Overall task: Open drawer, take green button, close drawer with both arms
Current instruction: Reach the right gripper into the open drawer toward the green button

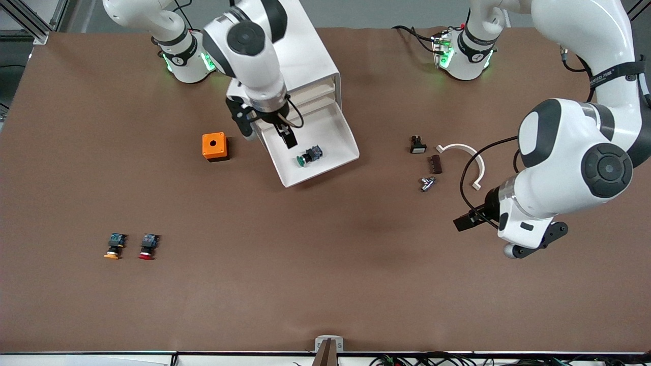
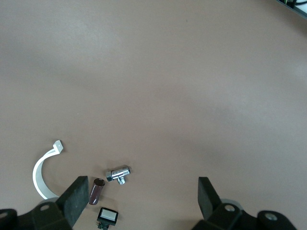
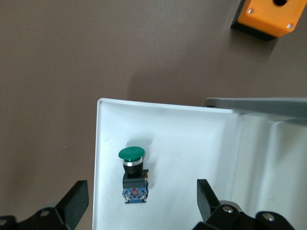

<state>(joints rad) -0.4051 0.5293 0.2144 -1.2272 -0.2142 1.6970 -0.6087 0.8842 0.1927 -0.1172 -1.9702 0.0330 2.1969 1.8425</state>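
The lowest drawer (image 1: 288,173) of the white cabinet (image 1: 311,61) is pulled out toward the front camera. The green-capped button (image 1: 309,155) lies on its side in the drawer, near the open end. My right gripper (image 1: 268,136) hangs open over the drawer, high up and not yet right over the button. In the right wrist view the button (image 3: 133,177) lies between the spread fingers (image 3: 74,203), untouched, on the drawer's white floor (image 3: 192,148). At the left arm's end of the table my left gripper (image 1: 508,231) waits open and holds nothing; in its wrist view the left gripper (image 2: 140,197) hangs over the table, with a few small things in view.
An orange box (image 1: 214,146) stands beside the drawer. A yellow-capped button (image 1: 114,245) and a red-capped button (image 1: 148,246) lie nearer the front camera. Near the left gripper lie a white curved clip (image 1: 465,157), a black switch (image 1: 417,145), a brown piece (image 1: 436,164) and a chrome fitting (image 1: 427,183).
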